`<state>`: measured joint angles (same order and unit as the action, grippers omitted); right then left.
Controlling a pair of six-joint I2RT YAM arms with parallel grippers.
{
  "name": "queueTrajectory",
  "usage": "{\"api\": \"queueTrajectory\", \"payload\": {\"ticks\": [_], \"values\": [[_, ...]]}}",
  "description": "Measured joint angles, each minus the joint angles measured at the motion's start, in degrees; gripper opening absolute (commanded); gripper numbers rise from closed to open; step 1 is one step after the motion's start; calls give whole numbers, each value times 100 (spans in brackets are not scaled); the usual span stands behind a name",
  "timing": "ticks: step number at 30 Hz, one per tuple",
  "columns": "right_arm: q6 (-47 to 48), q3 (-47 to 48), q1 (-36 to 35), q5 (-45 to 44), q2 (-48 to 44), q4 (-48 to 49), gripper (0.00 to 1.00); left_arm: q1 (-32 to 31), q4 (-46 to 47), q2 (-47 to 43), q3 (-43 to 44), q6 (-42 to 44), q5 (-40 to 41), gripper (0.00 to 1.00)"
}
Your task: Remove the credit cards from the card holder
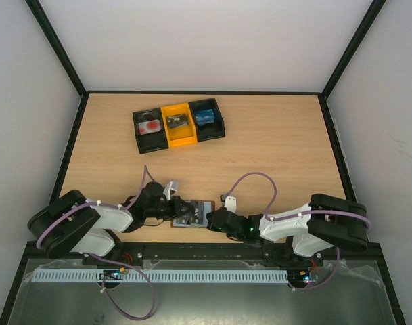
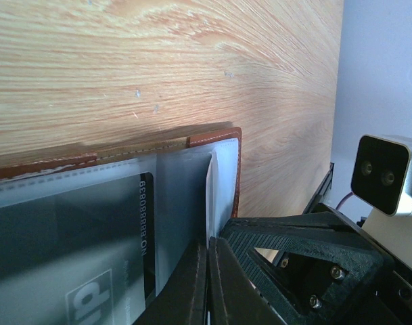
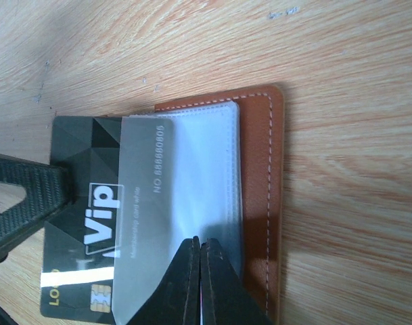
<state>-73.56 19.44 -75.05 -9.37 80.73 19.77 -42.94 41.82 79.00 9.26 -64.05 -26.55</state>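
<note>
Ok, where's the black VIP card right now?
Right wrist view: the VIP card sticks out the left side of the card holder, half under a clear sleeve, just left of the right pincer.

Even bright light, blurred close foreground

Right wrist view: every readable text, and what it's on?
"Vip": white, on the black card.
"NO 8888...": same card, seen through the card holder's clear sleeve; final digits unsure.
"Lo...": gold, card's corner, rest hidden.
Small print beside "Vip": too blurred to read.
</note>
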Motion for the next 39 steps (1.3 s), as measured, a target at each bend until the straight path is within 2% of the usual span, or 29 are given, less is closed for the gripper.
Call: {"api": "queueTrajectory", "payload": {"ticks": [14, 20, 26, 31, 35, 39], "values": [[282, 2, 0, -11, -160, -201, 3, 103, -2461, -1910, 398, 566, 841, 2], [817, 46, 2, -28, -820, -581, 10, 151, -3366, -2586, 761, 852, 916, 2], [1650, 376, 2, 26, -2072, -1248, 22, 164, -4017, -3071, 1172, 1355, 420, 2], [2218, 981, 2, 334, -3250, -2024, 38, 177, -4273, -3311, 1462, 1882, -374, 2], [2551, 1460, 2, 590, -3921, -2667, 40, 177, -4376, -3392, 1480, 2225, -1067, 2], [2754, 1853, 2, 861, -4050, -3209, 41, 175, -4273, -3427, 1469, 2315, -1705, 2]]}}
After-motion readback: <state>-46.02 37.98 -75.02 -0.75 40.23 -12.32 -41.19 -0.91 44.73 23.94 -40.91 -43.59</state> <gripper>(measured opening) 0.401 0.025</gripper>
